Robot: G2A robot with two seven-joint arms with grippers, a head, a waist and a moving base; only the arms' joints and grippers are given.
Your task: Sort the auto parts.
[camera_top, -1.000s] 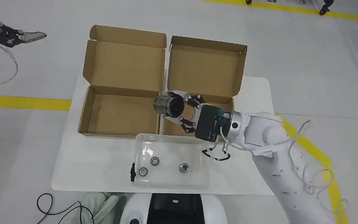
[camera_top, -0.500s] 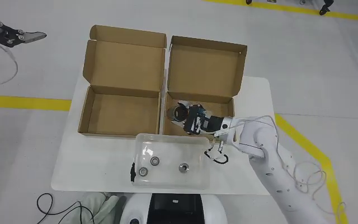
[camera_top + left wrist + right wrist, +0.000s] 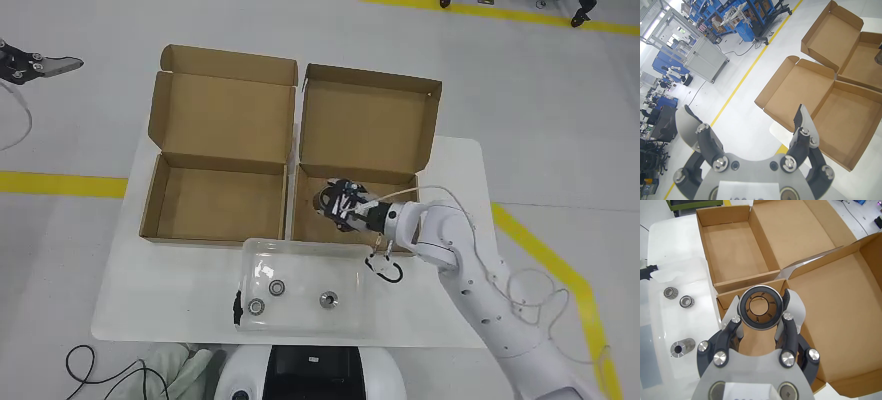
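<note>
I see the white counter (image 3: 455,170) carrying two open cardboard boxes, the left box (image 3: 215,200) and the right box (image 3: 370,120), with a clear tray (image 3: 300,243) in front of them. My right gripper (image 3: 762,298) is clamped on a large bearing ring (image 3: 743,307) over the right box's near end. My left gripper (image 3: 744,113) hangs spread apart off the counter's side. Two small bearings (image 3: 670,293) (image 3: 686,301) and a metal sleeve (image 3: 682,347) lie in the tray.

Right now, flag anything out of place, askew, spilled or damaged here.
Nothing stands out. The right gripper is shut on the bearing ring above the right cardboard box, which sits open and square beside the left cardboard box. Three small parts lie apart inside the clear tray, none spilled.
</note>
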